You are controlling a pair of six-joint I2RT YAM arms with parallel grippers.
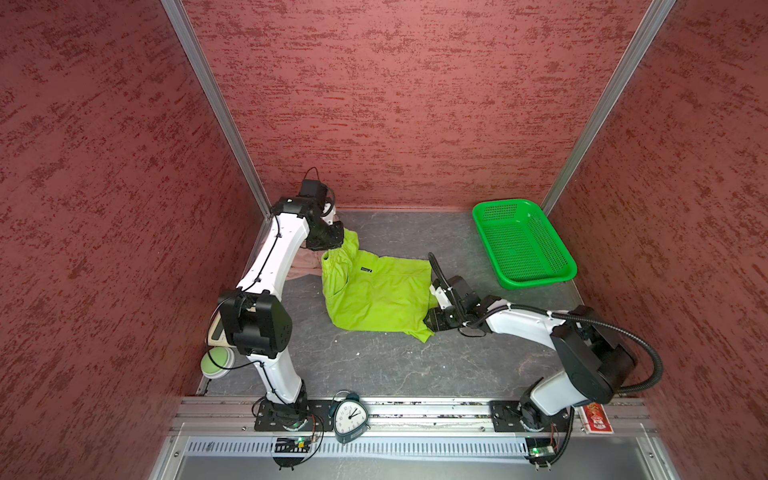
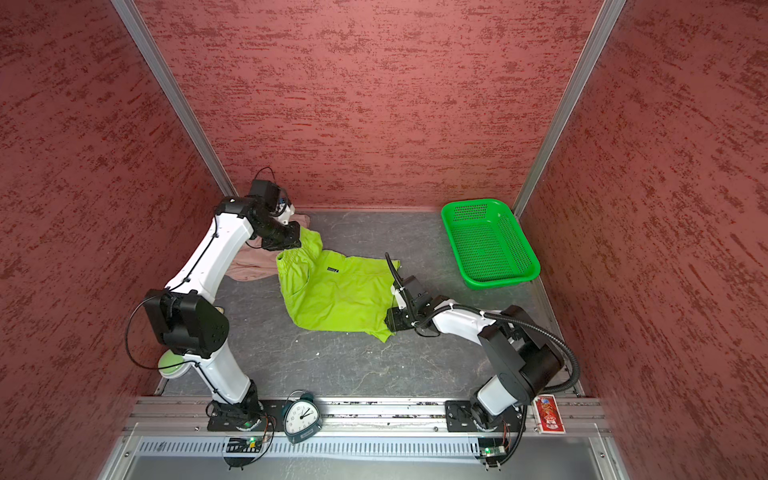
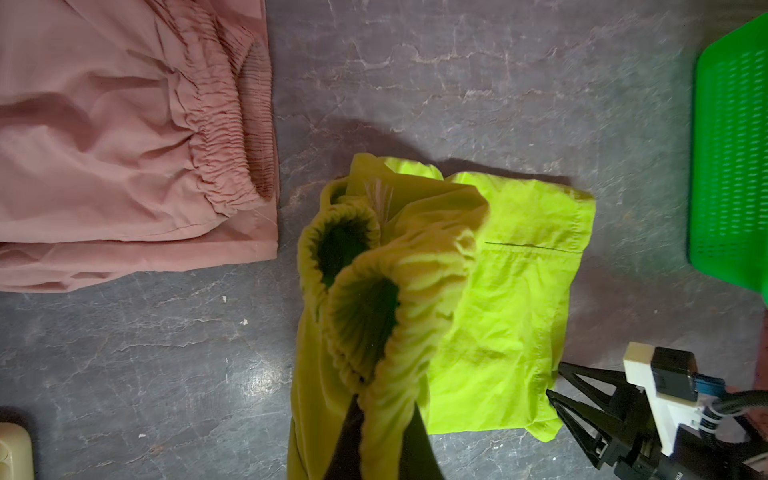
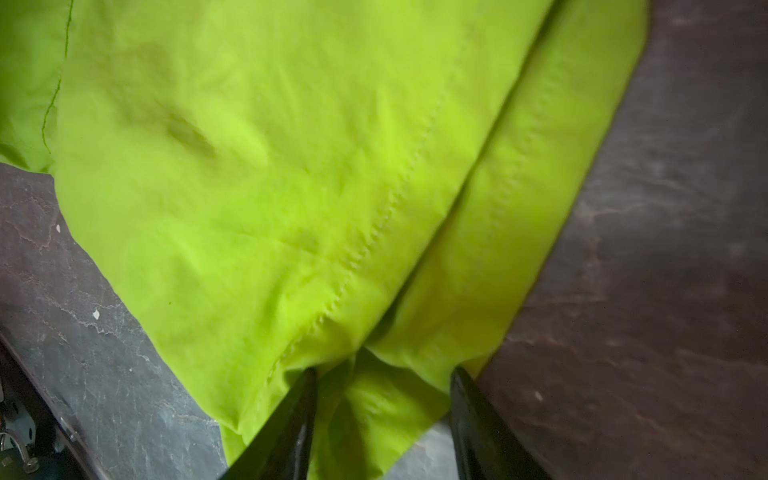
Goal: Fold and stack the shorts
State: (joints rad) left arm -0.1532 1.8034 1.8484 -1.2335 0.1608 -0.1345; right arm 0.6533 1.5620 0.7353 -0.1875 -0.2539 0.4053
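- Lime green shorts [image 1: 376, 297] lie mid-table on the grey table [image 1: 374, 365], spread mostly flat.
- Long axis: in both top views it runs left to right, slanting a little from far-left to near-right.
- Waistband [image 3: 365, 316] is the left end and the leg hems are the right end. The small black logo [image 1: 365, 270] faces up, near the far edge of the cloth.
- The waistband end is raised off the table at its far-left corner, and the elastic bunches into two open loops in the left wrist view.
- Left gripper [image 3: 386, 411]: fingers pressed together on the gathered waistband, with cloth pinched between them. In a top view it sits at the far-left corner of the shorts [image 1: 332, 245].
- Right gripper [image 4: 382, 372]: fingers stand spread, low at the hem end. A loose fold of hem lies in the gap. The cloth touches both fingers but looks slack, not squeezed. In a top view it sits at the near-right corner of the shorts [image 2: 388, 322].
- Pink shorts [image 2: 253, 266] lie folded flat at far left, partly under the left arm. In the top views they are just beside the green waistband and look to meet it there.
- In the left wrist view the pink waistband [image 3: 224, 124] faces the green pair, with a strip of bare table between the two.
- Green perforated basket [image 1: 540, 279] stands at far right, well apart from both pairs.
- Alarm clock [image 1: 349, 417] stands on the near rail between the two arm bases.
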